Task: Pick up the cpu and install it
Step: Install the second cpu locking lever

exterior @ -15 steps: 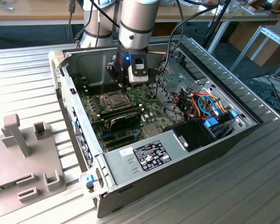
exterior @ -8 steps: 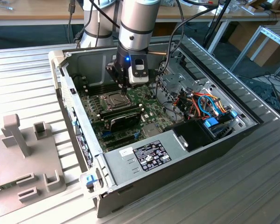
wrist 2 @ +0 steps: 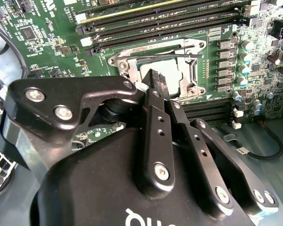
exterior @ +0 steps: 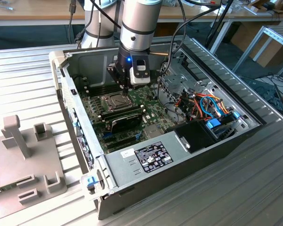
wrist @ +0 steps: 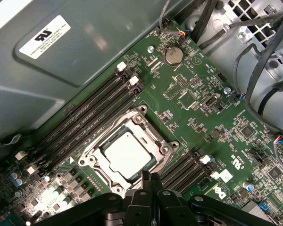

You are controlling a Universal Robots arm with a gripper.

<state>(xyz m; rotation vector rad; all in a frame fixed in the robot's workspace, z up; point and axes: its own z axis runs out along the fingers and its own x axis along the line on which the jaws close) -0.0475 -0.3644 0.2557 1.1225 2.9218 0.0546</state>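
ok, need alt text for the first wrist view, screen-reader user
A silver-grey cpu lies in its metal socket frame on a green motherboard, with the black gripper closed just at the frame's edge. Empty black memory slots run beside the socket, and grey cables hang near the board's far side.

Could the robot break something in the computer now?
Maybe. The fingers are pressed together right at the edge of the chip lying in its metal frame. A crooked push could scrape the chip or the frame. The memory slots sit right beside the frame, so a sideways slip might knock them too.
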